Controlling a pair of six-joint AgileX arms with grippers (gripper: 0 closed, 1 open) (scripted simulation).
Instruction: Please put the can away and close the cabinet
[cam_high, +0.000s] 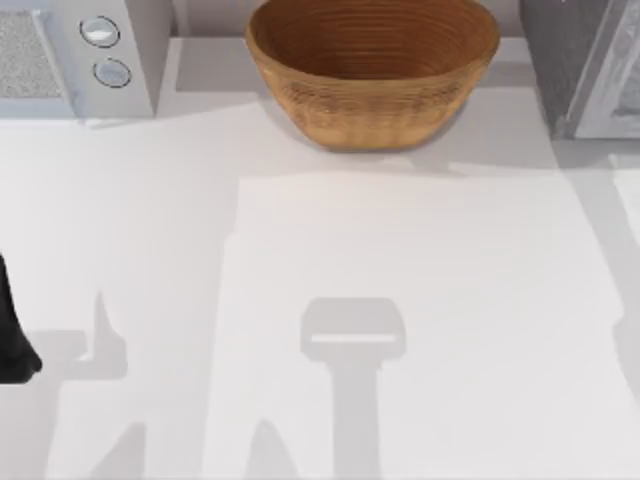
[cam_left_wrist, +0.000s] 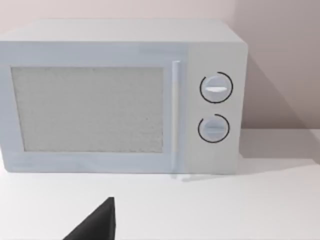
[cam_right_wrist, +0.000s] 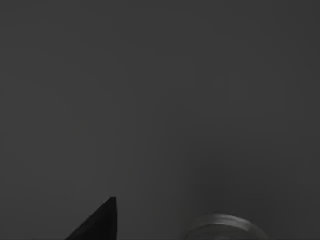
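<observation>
The grey cabinet (cam_high: 585, 70) stands at the table's back right corner, cut off by the picture's edge. The right wrist view is dark: a flat dark grey surface close in front, a black part of my right gripper (cam_right_wrist: 100, 222) at the lower edge, and a silver round rim (cam_right_wrist: 222, 227) beside it. I cannot tell whether that rim is the can's top; no red body shows. My left gripper (cam_left_wrist: 100, 222) points at the microwave, and its black arm (cam_high: 12, 335) sits at the table's left edge.
A white microwave (cam_high: 80, 55) with two dials stands at the back left, its door shut (cam_left_wrist: 90, 110). A large woven basket (cam_high: 372, 70) sits at the back middle. The white tabletop (cam_high: 330, 260) stretches in front of them.
</observation>
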